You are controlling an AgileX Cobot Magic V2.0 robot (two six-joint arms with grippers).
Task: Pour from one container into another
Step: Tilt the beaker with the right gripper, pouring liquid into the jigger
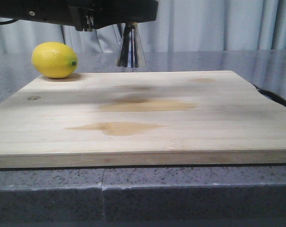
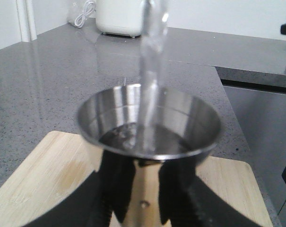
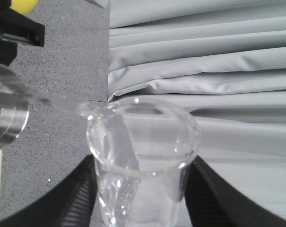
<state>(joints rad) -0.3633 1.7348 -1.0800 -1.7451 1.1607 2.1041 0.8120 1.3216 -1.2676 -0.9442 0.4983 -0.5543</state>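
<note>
My left gripper [image 2: 138, 208] clamps the shiny steel hourglass jigger [image 2: 147, 137] upright. My right gripper [image 3: 140, 189], tipped sideways, grips the clear glass beaker [image 3: 143, 156]; water streams [image 2: 150, 71] into the jigger.

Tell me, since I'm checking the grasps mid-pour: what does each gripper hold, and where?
Left gripper clamps the steel jigger below its upper cup. Right gripper clamps the glass beaker around its body.

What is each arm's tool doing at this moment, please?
Left tool: closed on the steel jigger, held upright under the stream.
Right tool: closed on the glass beaker, tipped and pouring.
</note>
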